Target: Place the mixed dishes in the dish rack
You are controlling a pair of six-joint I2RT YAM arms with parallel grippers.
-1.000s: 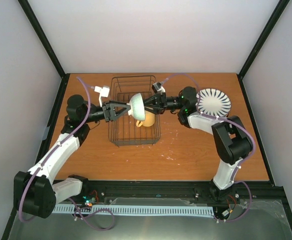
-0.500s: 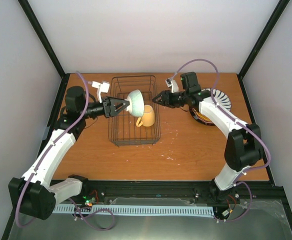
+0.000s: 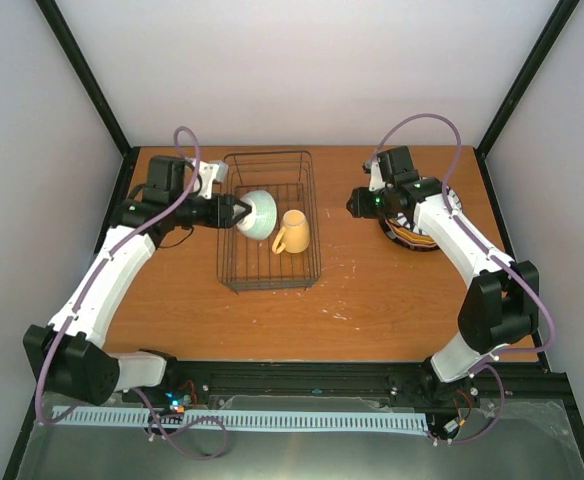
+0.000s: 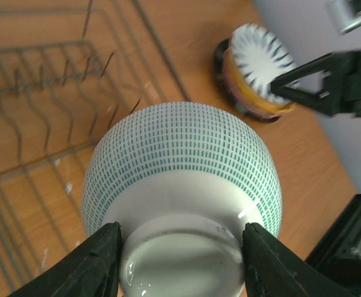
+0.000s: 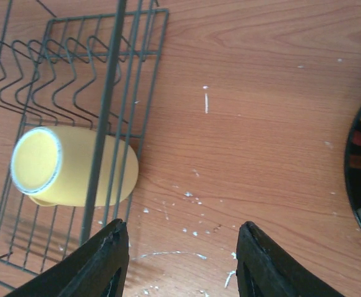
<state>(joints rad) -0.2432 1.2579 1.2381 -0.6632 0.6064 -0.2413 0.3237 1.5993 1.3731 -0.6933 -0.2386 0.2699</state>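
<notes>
Right gripper (image 5: 183, 235) has retreated, jaws apart and empty. Left gripper (image 4: 180, 263) clamps the pale blue-green bowl (image 4: 180, 161) over the dark wire dish rack (image 3: 269, 283); next, lower and release.

The dish rack (image 3: 268, 284), a dark wire basket, stands left of the worktop's (image 3: 372, 310) centre, toward the far edge. The yellow mug (image 3: 293, 232) lies tilted inside, against its right wall. The pale bowl (image 4: 180, 167) with blue-green dashes is on its side over the rack's left half, its foot gripped by the left tool (image 4: 180, 244). The plates (image 4: 253, 93) make 1 stack toward the far right corner, the striped plate (image 4: 262, 54) on top.
</notes>
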